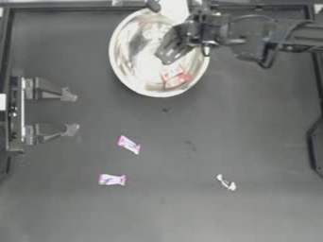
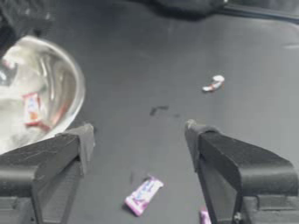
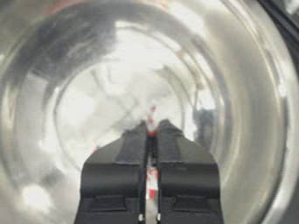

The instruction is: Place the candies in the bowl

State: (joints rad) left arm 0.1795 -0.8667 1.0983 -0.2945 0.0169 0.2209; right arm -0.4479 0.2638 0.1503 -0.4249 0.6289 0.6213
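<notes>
The shiny metal bowl (image 1: 120, 71) stands at the table's far middle. A red-and-white candy (image 1: 174, 75) lies inside it, also seen from the left wrist (image 2: 32, 110). My right gripper (image 1: 168, 56) hangs over the bowl's inside (image 3: 245, 87). Its jaws (image 3: 151, 125) are pressed nearly together, with a thin whitish-and-red sliver of candy between them. Two purple-pink candies (image 1: 129, 144) (image 1: 112, 179) and a whitish twisted candy (image 1: 225, 182) lie on the table. My left gripper (image 1: 73, 113) waits open at the left edge, holding nothing.
In the left wrist view, one purple candy (image 2: 142, 196) lies between the open jaws' line and another (image 2: 204, 215) peeks beside a finger. The whitish candy (image 2: 213, 83) lies farther off. The right arm's body crosses the far right of the table (image 1: 265, 38).
</notes>
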